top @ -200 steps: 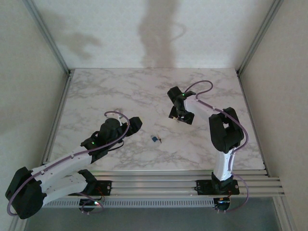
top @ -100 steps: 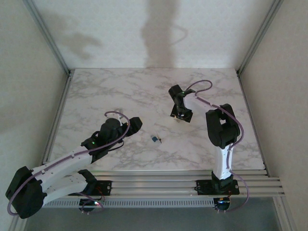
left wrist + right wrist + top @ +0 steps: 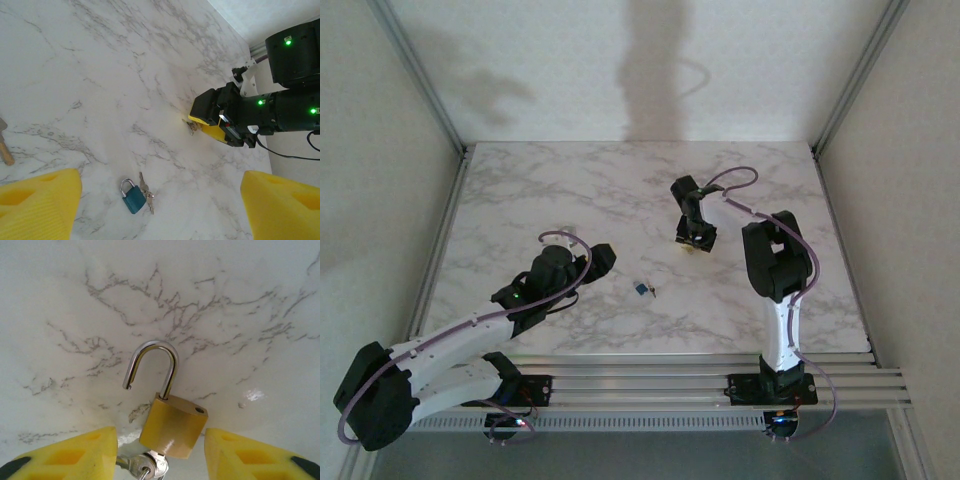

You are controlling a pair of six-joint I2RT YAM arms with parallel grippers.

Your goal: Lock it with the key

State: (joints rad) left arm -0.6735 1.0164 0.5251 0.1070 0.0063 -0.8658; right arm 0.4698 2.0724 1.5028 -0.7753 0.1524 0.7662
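The right claw (image 3: 693, 240) has lowered and narrowed over the brass padlock (image 3: 172, 426) — fingers apart, flanking its body, not touching. The padlock lies on the surface (image 3: 570, 190), shackle open, keys (image 3: 145, 467) at its base. The left claw (image 3: 601, 258) is spread wide — well left of it.

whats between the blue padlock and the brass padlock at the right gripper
Only the keys beside the blue padlock; past them the marble table is bare up to the brass padlock, as the left wrist view shows.
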